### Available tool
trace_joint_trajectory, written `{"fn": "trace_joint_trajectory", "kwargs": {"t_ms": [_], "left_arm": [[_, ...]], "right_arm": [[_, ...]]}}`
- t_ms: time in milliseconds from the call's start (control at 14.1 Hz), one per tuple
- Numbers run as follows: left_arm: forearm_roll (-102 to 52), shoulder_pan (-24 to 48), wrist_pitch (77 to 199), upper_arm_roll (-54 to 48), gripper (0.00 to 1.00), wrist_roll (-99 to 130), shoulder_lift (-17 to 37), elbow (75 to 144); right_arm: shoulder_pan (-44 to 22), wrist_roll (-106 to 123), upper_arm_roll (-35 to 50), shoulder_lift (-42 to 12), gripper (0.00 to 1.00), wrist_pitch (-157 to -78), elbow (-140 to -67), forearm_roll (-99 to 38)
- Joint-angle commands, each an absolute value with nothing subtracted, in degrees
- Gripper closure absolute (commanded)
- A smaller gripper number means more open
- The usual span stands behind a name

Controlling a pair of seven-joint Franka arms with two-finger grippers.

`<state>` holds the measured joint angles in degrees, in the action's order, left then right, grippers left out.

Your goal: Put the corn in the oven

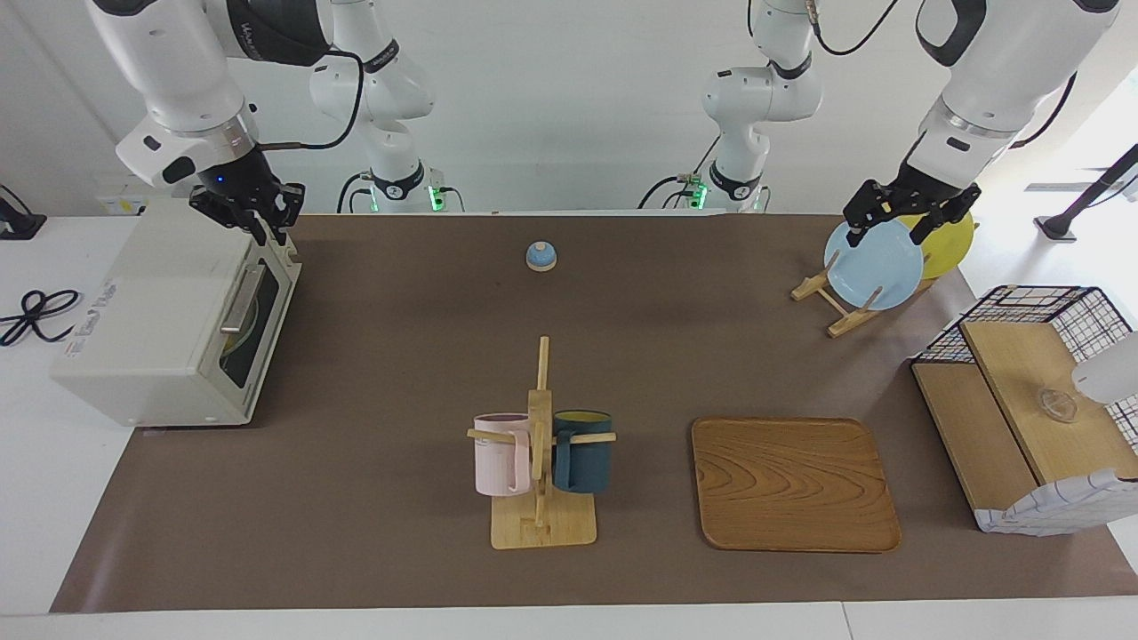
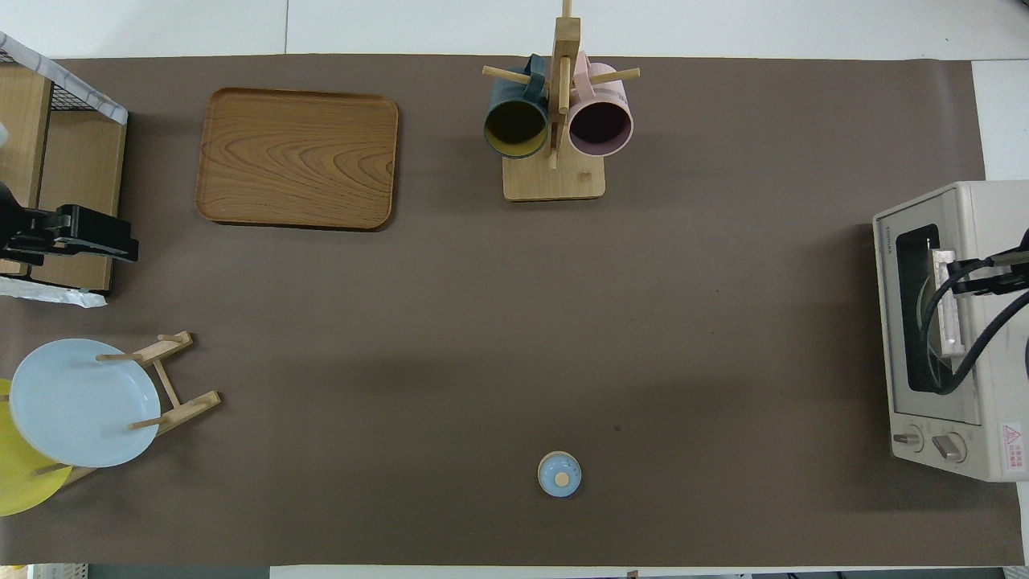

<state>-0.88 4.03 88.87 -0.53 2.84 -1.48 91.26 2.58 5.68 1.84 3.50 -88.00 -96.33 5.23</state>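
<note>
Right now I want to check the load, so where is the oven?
The oven sits at the right arm's end of the table, its door shut. The right gripper is above its top edge, near the handle.

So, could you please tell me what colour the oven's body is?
Cream-white; the oven shows it best in the facing view.

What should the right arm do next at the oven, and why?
Probably lift the right gripper clear of the oven. Its door looks shut, the gripper hangs just above the door's top edge, and no corn shows anywhere on the table, so it may already be inside.
</note>
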Motion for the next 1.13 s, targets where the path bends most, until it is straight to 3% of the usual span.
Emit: {"fn": "trace_joint_trajectory", "kwargs": {"t_ms": [0,495,637,1061], "left_arm": [[-0.09,3.60,90.09,-0.88,0.00,2.72,-2.81,92.81],[-0.09,3.43,89.21,-0.70,0.00,2.90,-3.16,93.08],[-0.09,3.43,89.21,-0.62,0.00,2.90,-3.16,93.08],[-0.09,3.43,89.21,-0.62,0.00,2.90,-3.16,93.08]], "right_arm": [[3.43,6.50,1.93,2.72,0.00,-86.84,-95.09,3.69],[2.64,3.17,1.50,2.20,0.00,-84.55,-94.05,3.52],[2.55,2.90,0.71,-0.26,0.00,-83.68,-90.72,3.69],[-0.53,3.51,-1.41,0.70,0.00,-83.67,-91.23,3.69]]}}
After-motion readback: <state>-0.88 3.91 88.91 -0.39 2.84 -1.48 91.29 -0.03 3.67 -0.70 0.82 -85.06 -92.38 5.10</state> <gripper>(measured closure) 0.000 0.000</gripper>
